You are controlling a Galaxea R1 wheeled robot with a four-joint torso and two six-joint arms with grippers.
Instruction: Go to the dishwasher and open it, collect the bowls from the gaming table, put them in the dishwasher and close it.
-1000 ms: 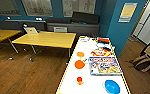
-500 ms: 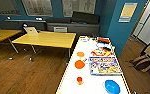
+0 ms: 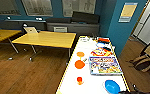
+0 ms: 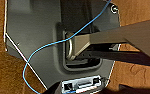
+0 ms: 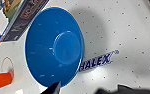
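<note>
The round bright blue plastic bowl [image 5: 54, 48] lies empty on the white speckled tabletop [image 3: 91, 81] of the long gaming table, near its close end. Two shallow orange bowls [image 3: 79, 64] lie farther along, beside a colourful game box [image 3: 104, 65]. Blue letters "HALEX" [image 5: 97, 62] are printed just beside the blue bowl. Both my hands are empty.
</note>
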